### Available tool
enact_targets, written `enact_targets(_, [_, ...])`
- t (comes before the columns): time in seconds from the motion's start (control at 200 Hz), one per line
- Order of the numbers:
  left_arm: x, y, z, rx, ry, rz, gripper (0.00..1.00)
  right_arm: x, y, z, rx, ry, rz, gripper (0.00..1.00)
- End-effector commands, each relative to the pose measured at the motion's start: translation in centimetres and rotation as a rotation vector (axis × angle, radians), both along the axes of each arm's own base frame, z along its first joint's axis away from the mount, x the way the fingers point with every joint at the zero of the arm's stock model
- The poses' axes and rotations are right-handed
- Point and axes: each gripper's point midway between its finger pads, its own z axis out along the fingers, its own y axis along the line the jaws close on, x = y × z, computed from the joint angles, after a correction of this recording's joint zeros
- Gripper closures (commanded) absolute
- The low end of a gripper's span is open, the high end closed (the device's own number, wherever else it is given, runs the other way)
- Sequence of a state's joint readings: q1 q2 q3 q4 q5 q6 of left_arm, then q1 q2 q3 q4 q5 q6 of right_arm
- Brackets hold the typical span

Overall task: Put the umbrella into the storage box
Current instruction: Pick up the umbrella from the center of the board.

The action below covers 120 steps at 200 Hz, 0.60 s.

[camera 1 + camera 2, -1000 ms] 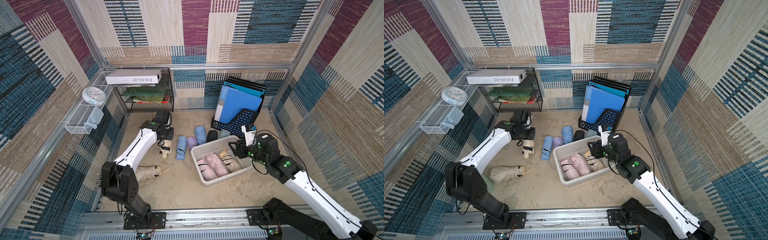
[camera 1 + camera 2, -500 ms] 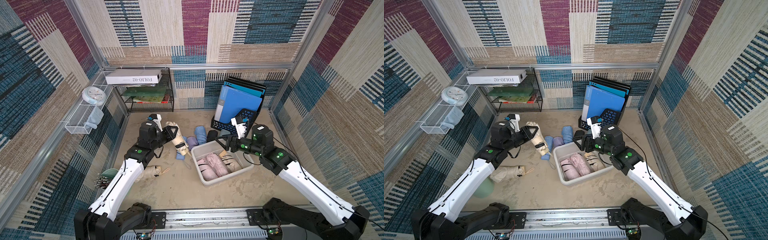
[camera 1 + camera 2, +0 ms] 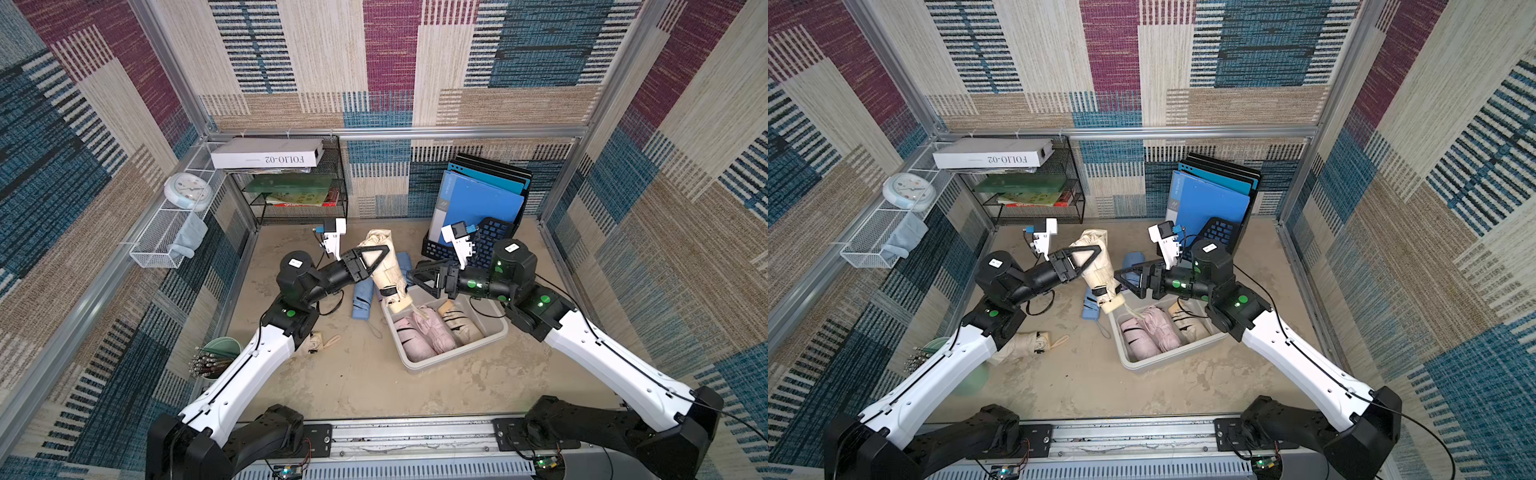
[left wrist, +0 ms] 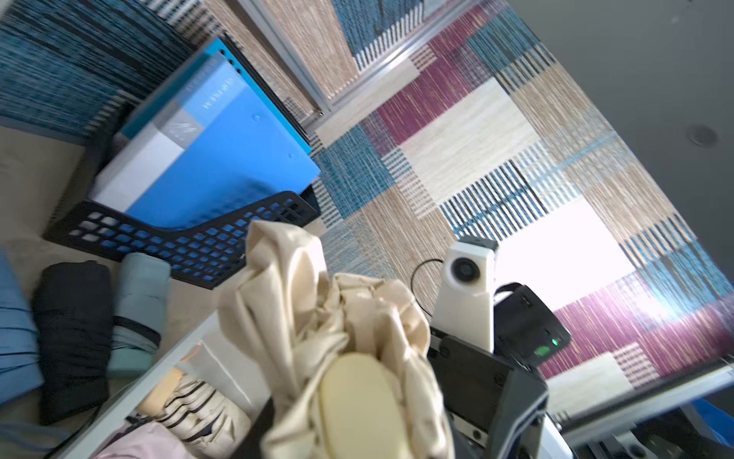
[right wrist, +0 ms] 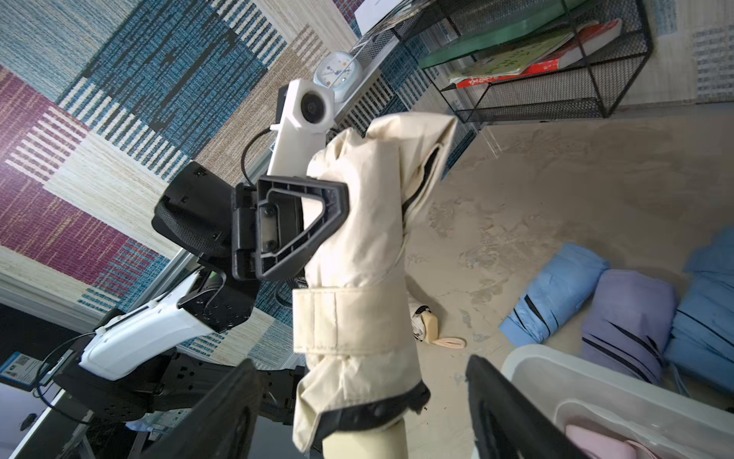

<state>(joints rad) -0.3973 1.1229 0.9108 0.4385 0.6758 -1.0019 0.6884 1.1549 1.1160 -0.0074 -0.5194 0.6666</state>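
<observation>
Far left, a white wire basket (image 3: 162, 245) hangs on the wall with a clock (image 3: 187, 195) above it. Lower down, a green cup of pens (image 3: 216, 357) sits beside the left arm.

Now the action. The left hand (image 3: 376, 259) is clamped across the upper half of the cream umbrella (image 3: 388, 270). It holds it clear of the tabletop (image 3: 357, 386), tilted but close to upright, handle end down. That handle hangs over the corner of the storage box (image 3: 453, 357) nearest the left hand (its wrist strap droops toward the pink umbrellas (image 3: 419, 336) lying inside). From the right, the right hand (image 3: 417, 279) faces the umbrella's lower end, jaws spread wide.

The right wrist view settles what the top views cannot. Its fingers (image 5: 496, 397) stand either side of the umbrella's lower part with air on both sides, gripping nothing. It also picks out a lilac umbrella (image 5: 627, 318) between blue ones on the tabletop, which the held umbrella hides from above.

The left wrist view, rather blurred, looks along the umbrella. It shows a black umbrella (image 4: 71, 330) and a grey-green one (image 4: 139, 302) just beside the black lattice file holder (image 4: 190, 246).

Only a top view shows the whole of a beige umbrella (image 3: 1021, 345) lying under the left arm.

Far right, blue folders (image 3: 482, 203) stand in that file holder.
</observation>
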Motion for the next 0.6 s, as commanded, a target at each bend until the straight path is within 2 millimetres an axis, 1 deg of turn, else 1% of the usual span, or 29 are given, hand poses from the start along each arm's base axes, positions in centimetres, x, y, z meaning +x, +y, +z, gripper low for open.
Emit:
enact_targets(0.0, [-2.7,-1.5,3.8,-0.036,-0.187,-0.117,0.62,-1.2,0.7,1.4,0.057,-0.005,0.081,0.14])
enact_targets(0.095, [-3.2,-2.5,4.3,-0.033,-0.214,-0.147,0.62,-2.0,1.3,1.3,0.074,0.013,0.133,0.15])
enact_targets(0.2, [-3.4,-3.0,4.9,-0.043,-0.234,-0.162,0.63,-3.0,1.7,1.6,0.102,0.007,0.19,0.18])
enact_targets(0.306, [-3.3,-3.5,4.9,-0.045,-0.228,-0.168,0.63,-3.8,1.8,2.0,0.141,0.003,0.226,0.23])
enact_targets(0.316, [-3.5,-3.4,5.5,-0.057,-0.255,-0.167,0.63,-3.8,1.8,2.0,0.144,0.002,0.227,0.23])
enact_targets(0.411, [-3.6,-3.6,5.9,-0.067,-0.27,-0.168,0.63,-4.2,1.8,1.9,0.156,0.007,0.244,0.3])
enact_targets(0.436, [-3.6,-3.6,5.9,-0.069,-0.272,-0.167,0.63,-4.3,1.8,2.3,0.174,-0.014,0.25,0.32])
enact_targets(0.596, [-3.8,-3.8,6.0,-0.072,-0.28,-0.167,0.63,-4.3,1.9,2.6,0.2,-0.024,0.257,0.47])
